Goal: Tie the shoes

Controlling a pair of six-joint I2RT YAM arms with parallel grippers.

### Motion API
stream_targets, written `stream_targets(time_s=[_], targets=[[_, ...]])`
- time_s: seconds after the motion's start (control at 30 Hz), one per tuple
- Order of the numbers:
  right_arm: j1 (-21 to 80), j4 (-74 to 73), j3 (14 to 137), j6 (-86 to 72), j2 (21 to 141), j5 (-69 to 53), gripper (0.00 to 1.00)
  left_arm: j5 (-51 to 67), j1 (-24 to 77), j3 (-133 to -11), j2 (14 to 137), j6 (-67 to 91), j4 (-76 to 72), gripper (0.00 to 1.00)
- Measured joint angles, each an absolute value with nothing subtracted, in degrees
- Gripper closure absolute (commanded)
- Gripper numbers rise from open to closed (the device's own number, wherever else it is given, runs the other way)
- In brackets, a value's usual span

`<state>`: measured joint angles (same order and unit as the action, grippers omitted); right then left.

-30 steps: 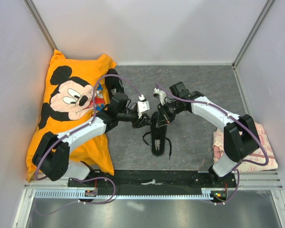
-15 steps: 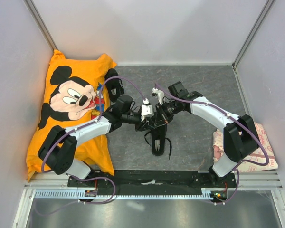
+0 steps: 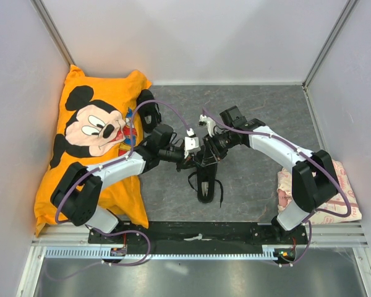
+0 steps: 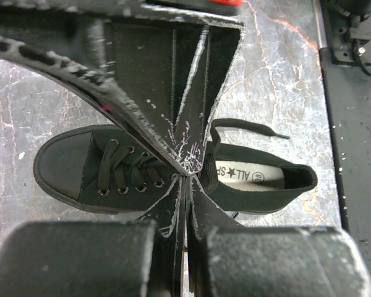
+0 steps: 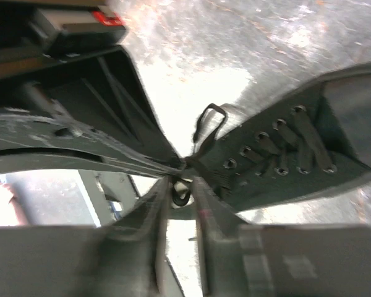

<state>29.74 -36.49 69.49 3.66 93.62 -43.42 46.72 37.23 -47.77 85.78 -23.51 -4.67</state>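
One black shoe point(image 3: 205, 180) lies mid-table, toe toward the arms; in the left wrist view point(image 4: 111, 167) its toe points left and its pale insole label shows. Both grippers meet tip to tip over its lacing. My left gripper point(image 3: 193, 159) is shut point(image 4: 187, 180), pinching a lace at its tips. My right gripper point(image 3: 205, 158) is slightly open at a small loop of lace point(image 5: 182, 194). A loose lace end point(image 4: 250, 127) trails past the shoe's opening. The shoe also shows in the right wrist view point(image 5: 290, 154). A second black shoe point(image 3: 149, 112) lies by the pillow.
An orange Mickey Mouse pillow point(image 3: 86, 139) fills the left side. A pink patterned cloth point(image 3: 341, 199) lies at the right wall by the right arm's base. White walls close in three sides. The black base rail point(image 3: 191, 235) runs along the near edge.
My left gripper has moved slightly right, over the shoe's lacing, and meets the right gripper's tips. The right arm and the shoe have barely moved.
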Motion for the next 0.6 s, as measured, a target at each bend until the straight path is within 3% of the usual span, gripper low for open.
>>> stream_targets(time_s=[0.43, 0.6], targets=[[29.39, -35.57, 65.47, 7.95, 91.74, -38.96, 0.44, 50.76, 36.99, -47.79, 85.78, -16.36, -6.68, 0.98], [29.39, -35.57, 64.38, 9.17, 91.74, -38.24, 0.43, 51.33, 36.71, -47.81, 85.78, -12.73, -9.54, 0.98]])
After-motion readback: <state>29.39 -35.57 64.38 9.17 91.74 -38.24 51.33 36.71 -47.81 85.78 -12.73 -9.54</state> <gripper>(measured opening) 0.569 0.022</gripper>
